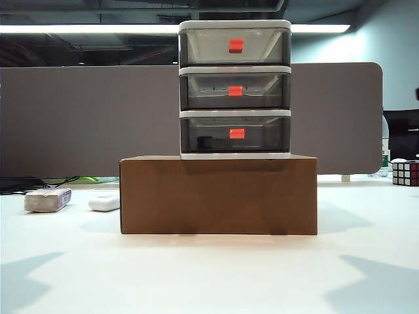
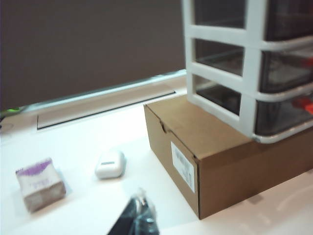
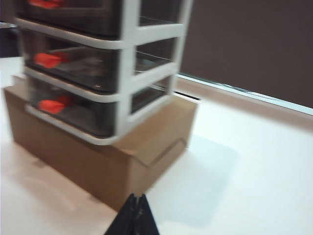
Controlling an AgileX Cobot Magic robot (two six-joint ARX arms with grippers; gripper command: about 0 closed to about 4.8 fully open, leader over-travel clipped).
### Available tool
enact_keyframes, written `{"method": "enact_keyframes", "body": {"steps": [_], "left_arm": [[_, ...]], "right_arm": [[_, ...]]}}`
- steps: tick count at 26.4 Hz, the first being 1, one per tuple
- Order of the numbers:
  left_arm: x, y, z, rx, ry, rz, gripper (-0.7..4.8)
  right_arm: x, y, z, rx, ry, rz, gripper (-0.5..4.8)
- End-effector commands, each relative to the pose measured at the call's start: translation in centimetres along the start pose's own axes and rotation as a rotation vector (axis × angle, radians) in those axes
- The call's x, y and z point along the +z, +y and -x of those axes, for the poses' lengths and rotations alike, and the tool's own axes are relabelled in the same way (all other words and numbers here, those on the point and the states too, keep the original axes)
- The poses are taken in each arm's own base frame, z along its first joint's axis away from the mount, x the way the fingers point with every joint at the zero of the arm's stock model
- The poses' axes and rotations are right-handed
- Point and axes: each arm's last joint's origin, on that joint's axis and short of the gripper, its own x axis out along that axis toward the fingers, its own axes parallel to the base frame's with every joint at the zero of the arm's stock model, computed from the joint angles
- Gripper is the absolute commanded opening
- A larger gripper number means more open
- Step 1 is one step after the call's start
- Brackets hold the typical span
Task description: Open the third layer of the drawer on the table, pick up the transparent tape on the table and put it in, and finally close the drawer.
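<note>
Exterior view: the drawer unit [image 1: 235, 89] stands on a cardboard box [image 1: 218, 195] on the counter [image 1: 209, 275]. All drawers are shut; a dark shape lies in the lowest drawer [image 1: 236, 134], possibly the tape. No arms are visible.

Left wrist view: left gripper [image 2: 138, 221], fingers pressed together, hangs near the box's left end.

Right wrist view: right gripper [image 3: 133, 219], fingers pressed together, empty, near the box's right end. The task appears complete.
</note>
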Motion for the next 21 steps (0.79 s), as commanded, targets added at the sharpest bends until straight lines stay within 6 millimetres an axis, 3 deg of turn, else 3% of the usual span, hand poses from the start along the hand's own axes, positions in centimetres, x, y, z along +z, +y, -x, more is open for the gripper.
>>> {"method": "enact_keyframes", "body": {"steps": [1,8,21], "left_arm": [[0.2,1.0,0.1,0.017,-0.012,-0.003,-0.06],[-0.1,3.1,0.6,0.251,0.018,-0.009,-0.06],[-0.2,3.3,0.7,0.309,0.033,-0.013,-0.06]], "right_arm": [[-0.1,-0.6,0.1,-0.053,-0.003,0.006,-0.05],[-0.1,-1.8,0.3,-0.177,-0.005,0.009,-0.05],[-0.2,-2.2,0.4,-0.293,0.017,0.011,-0.05]]}}
